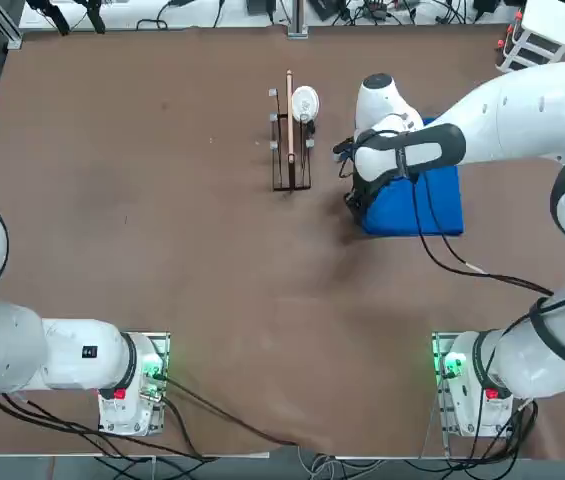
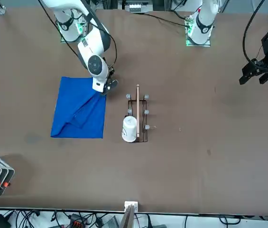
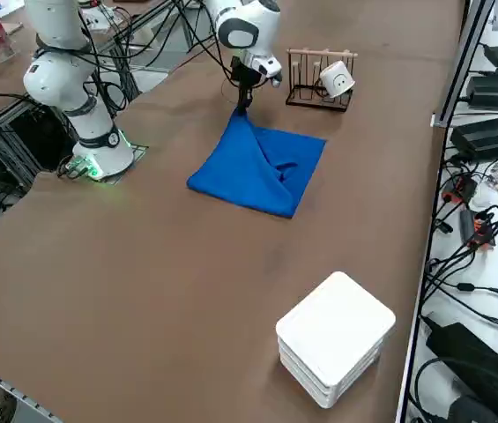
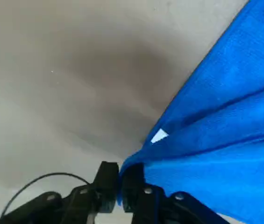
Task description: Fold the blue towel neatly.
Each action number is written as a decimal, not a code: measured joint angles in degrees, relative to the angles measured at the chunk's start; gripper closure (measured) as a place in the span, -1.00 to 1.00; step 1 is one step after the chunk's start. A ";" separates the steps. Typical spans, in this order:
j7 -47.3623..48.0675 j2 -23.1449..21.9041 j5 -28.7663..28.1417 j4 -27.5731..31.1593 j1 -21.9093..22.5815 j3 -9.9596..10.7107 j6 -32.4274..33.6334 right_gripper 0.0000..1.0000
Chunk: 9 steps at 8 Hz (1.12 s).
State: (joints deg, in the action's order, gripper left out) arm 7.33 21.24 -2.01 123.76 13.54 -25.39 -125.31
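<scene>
The blue towel (image 2: 79, 111) lies on the brown table, rumpled with a fold ridge across it; it also shows in the top view (image 1: 432, 200) and the right side view (image 3: 262, 167). My right gripper (image 4: 120, 183) is shut on one corner of the blue towel (image 4: 225, 140), lifting that corner a little off the table. A small white tag (image 4: 159, 136) shows near the pinched corner. In the front view my right gripper (image 2: 101, 91) sits at the towel's corner nearest the rack; in the side view the gripper (image 3: 242, 99) holds the cloth's peak up.
A small wooden rack (image 2: 138, 114) with a white mug (image 2: 130, 128) on it stands just beside the towel. A white box (image 3: 335, 335) sits near the table's edge on my right side. The table (image 1: 162, 200) is bare to the left.
</scene>
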 joint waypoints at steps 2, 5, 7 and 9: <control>1.38 0.81 1.16 -0.13 0.67 0.00 -0.14 -0.01; 6.96 0.91 1.58 -2.22 2.88 0.00 -0.36 -1.00; 10.38 0.84 1.69 -6.54 2.58 0.90 0.90 -1.00; 10.86 0.75 1.82 -11.61 -0.48 1.95 5.17 -1.00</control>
State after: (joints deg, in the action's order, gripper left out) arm 18.19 21.99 -0.19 112.15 13.06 -23.44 -120.13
